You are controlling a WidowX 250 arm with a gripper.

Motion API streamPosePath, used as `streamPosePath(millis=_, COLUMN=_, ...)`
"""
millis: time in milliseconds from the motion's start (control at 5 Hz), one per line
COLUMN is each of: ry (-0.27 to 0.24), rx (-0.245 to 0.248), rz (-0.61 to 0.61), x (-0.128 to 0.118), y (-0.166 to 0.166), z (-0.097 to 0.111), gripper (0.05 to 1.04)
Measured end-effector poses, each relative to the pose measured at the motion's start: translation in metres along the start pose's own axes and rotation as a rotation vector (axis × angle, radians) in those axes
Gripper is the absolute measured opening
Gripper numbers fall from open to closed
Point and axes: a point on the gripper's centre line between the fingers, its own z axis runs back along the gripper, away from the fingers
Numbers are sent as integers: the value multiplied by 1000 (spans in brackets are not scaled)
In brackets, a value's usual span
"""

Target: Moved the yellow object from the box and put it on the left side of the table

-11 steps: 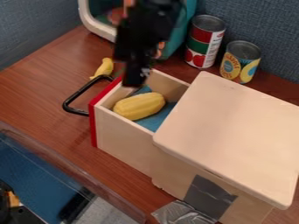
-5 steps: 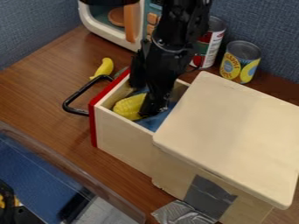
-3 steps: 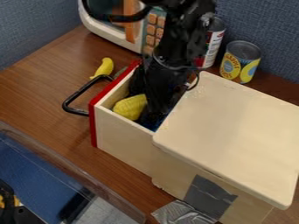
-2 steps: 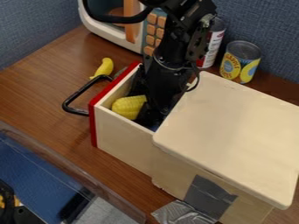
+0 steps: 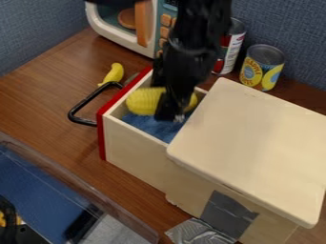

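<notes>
Yellow ribbed corn-shaped toy (image 5: 144, 101) at open section of pale wooden box (image 5: 134, 143). Black two-finger gripper (image 5: 168, 107) clamped across toy's middle, presumably balancing its ends for lifting clear.

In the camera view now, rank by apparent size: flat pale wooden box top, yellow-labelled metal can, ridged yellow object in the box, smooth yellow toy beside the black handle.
1. Box top
2. Can and ridged yellow object: too close to rank, black gripper partly covering the latter
3. Smooth yellow toy
</notes>
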Motion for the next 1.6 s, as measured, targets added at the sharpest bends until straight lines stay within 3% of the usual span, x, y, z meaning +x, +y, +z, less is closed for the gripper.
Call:
streamPosePath(millis=200, ry=-131, rx=8, rz=41, x=-11, y=21, z=36, gripper=622)
streamPosePath(millis=400, ry=-190, rx=-9, rz=173, x=-48, y=49, z=44, gripper=622)
streamPosePath(millis=600, ry=-223, rx=-70, rz=327, x=-89, y=79, z=27, gripper=622)
streamPosePath(millis=1000, ry=-217, rx=-268, rz=577, x=-149, y=129, z=-51, gripper=622)
streamPosePath(millis=1200, ry=-197, rx=-342, rz=632, x=-172, y=155, z=-88, gripper=622)
streamPosePath(millis=1400, ry=-147, rx=-410, rz=637, x=-177, y=156, z=-125, gripper=621)
streamPosePath(millis=1600, ry=-118, rx=-391, rz=596, x=-173, y=159, z=-129, gripper=620)
